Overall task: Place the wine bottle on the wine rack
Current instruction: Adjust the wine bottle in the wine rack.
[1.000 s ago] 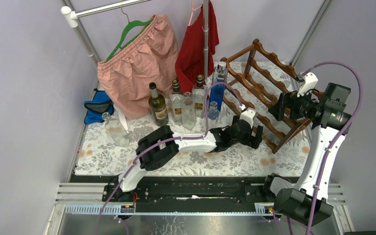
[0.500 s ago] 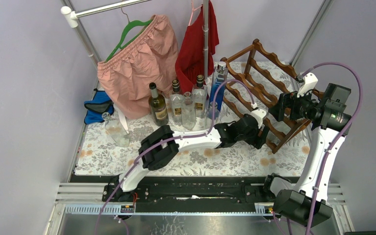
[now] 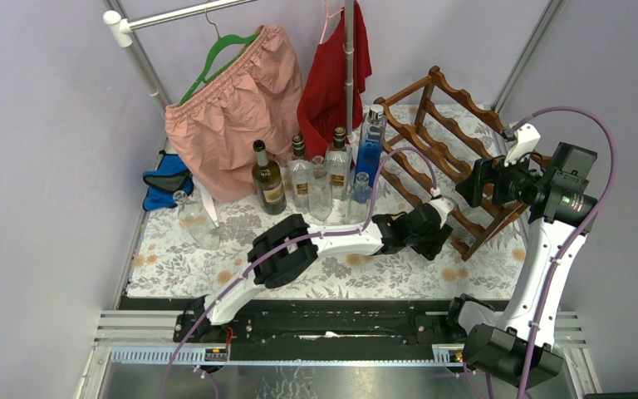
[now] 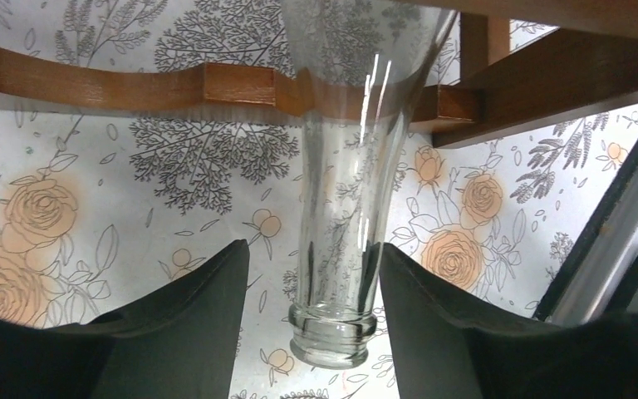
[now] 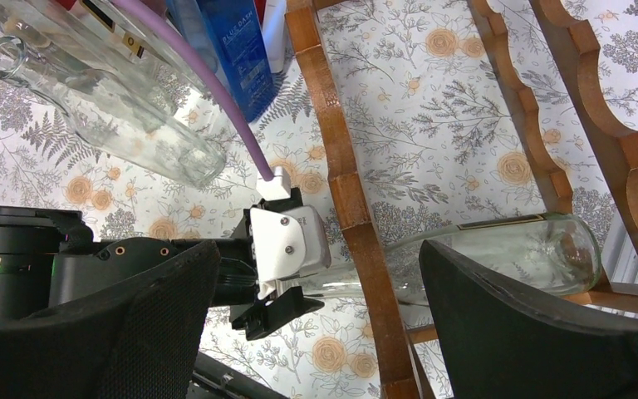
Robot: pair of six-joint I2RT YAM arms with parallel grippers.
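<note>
Left wrist: left pincer (image 4: 314, 249) half-open, loosely straddling smooth clear-glass neck of the wine bottle (image 4: 341, 125).

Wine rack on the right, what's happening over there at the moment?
The left fingers sit on either side of the neck of a clear glass bottle, which lies on its side across low rails of the wine rack. A gap shows on one side, so no firm grip is visible. The right fingers hang wide open above the rack, holding nothing. Other bottles stand behind.
</note>
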